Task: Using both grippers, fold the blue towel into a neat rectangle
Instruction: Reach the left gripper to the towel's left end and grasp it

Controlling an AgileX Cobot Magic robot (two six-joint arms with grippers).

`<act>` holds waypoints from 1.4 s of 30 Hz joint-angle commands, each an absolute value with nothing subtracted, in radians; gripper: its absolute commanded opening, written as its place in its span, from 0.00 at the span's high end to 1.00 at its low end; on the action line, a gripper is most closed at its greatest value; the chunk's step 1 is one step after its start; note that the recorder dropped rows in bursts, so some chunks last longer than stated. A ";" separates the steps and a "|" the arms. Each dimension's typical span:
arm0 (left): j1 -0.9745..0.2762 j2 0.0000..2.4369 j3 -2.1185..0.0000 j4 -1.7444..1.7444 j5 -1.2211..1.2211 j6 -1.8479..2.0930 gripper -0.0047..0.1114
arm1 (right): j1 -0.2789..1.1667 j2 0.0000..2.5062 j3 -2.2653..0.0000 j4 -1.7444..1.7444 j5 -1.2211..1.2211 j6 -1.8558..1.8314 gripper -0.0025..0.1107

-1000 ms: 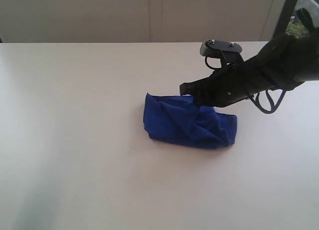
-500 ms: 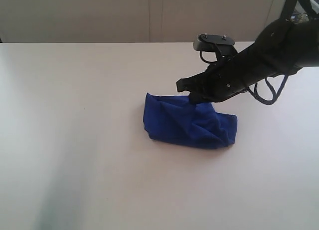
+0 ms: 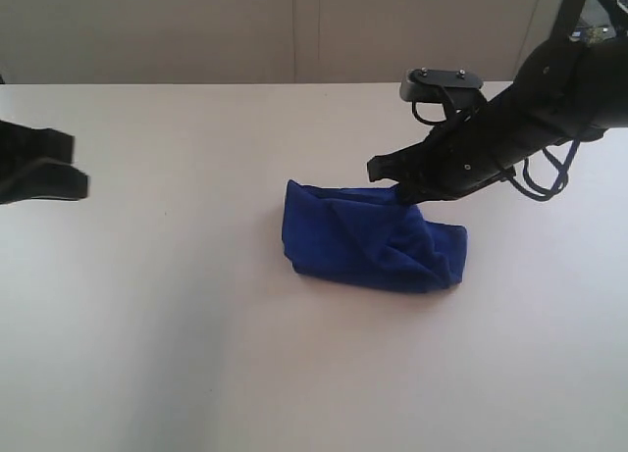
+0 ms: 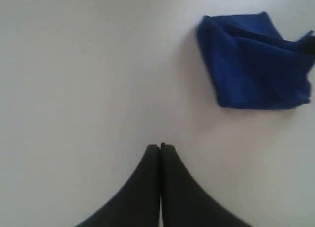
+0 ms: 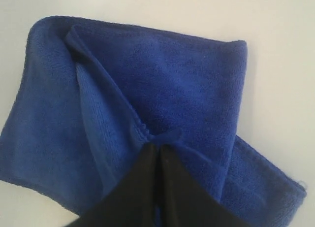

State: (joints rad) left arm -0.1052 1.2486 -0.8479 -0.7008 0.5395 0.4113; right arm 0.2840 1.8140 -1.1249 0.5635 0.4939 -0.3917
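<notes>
The blue towel (image 3: 373, 238) lies crumpled in a rough folded bundle at the middle of the white table (image 3: 177, 334). My right gripper (image 3: 391, 180) comes in from the right and sits on the bundle's far upper edge. In the right wrist view the right gripper (image 5: 160, 146) is shut, pinching a small fold of the towel (image 5: 162, 84) at its tips. My left gripper (image 3: 77, 168) is at the far left edge, well apart from the towel. In the left wrist view the left gripper (image 4: 160, 147) is shut and empty, and the towel (image 4: 253, 64) lies off ahead. No white tag shows.
A pale wall (image 3: 294, 30) runs behind the table's far edge. Bare tabletop surrounds the towel on all sides. The right arm's cables (image 3: 545, 182) hang in loops above the table at the right.
The left gripper has come into the exterior view at the left edge. The right gripper shifted left over the towel's edge, then a little back to the right. The towel kept its shape.
</notes>
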 commanded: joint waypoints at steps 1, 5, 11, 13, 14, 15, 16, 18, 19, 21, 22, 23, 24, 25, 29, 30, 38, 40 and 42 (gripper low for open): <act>-0.249 1.439 -0.907 -0.896 0.512 0.510 0.96 | 0.278 1.805 -1.130 0.557 0.490 -0.390 0.98; -0.400 1.598 -0.939 -1.004 0.357 0.543 0.96 | 0.278 1.805 -1.130 0.557 0.490 -0.390 0.98; -0.482 1.757 -1.005 -1.145 0.308 0.543 0.96 | 0.278 1.805 -1.130 0.557 0.490 -0.390 0.98; -0.499 1.792 -1.029 -1.158 0.310 0.543 0.96 | 0.278 1.805 -1.130 0.557 0.490 -0.390 0.98; -0.503 1.804 -1.038 -1.167 0.307 0.543 0.95 | 0.278 1.805 -1.130 0.557 0.490 -0.390 0.98; -0.512 1.816 -1.049 -1.171 0.307 0.543 0.93 | 0.278 1.805 -1.130 0.557 0.490 -0.390 0.98; -0.513 1.827 -1.060 -1.174 0.305 0.549 0.90 | 0.278 1.805 -1.130 0.557 0.490 -0.390 0.98; -0.522 1.841 -1.069 -1.174 0.305 0.558 0.83 | 0.278 1.805 -1.130 0.557 0.490 -0.407 0.98; -0.522 1.853 -1.069 -1.174 0.303 0.558 0.78 | 0.278 1.805 -1.130 0.557 0.490 -0.407 0.98; -0.522 1.868 -1.069 -1.183 0.301 0.558 0.70 | 0.278 1.805 -1.130 0.557 0.490 -0.407 0.98; -0.522 1.876 -1.069 -1.190 0.301 0.558 0.65 | 0.278 1.805 -1.128 0.557 0.490 -0.407 0.98; -0.522 1.878 -1.069 -1.199 0.301 0.558 0.62 | 0.278 1.805 -1.128 0.557 0.490 -0.407 0.98; -0.522 1.883 -1.069 -1.203 0.300 0.558 0.58 | 0.278 1.805 -1.128 0.557 0.488 -0.407 0.98; -0.522 1.887 -1.072 -1.208 0.300 0.558 0.55 | 0.278 1.805 -1.128 0.557 0.488 -0.407 0.98; -0.522 1.891 -1.072 -1.232 0.280 0.565 0.51 | 0.278 1.805 -1.128 0.557 0.488 -0.407 0.98; -0.522 1.895 -1.072 -1.244 0.277 0.578 0.51 | 0.278 1.805 -1.128 0.557 0.488 -0.407 0.98; -0.525 1.928 -1.072 -1.284 0.279 0.606 0.55 | 0.278 1.805 -1.128 0.557 0.487 -0.407 0.98; -0.525 1.932 -1.072 -1.302 0.275 0.606 0.59 | 0.278 1.805 -1.128 0.557 0.489 -0.407 0.98; -0.525 1.932 -1.074 -1.312 0.261 0.606 0.64 | 0.278 1.805 -1.128 0.557 0.489 -0.407 0.98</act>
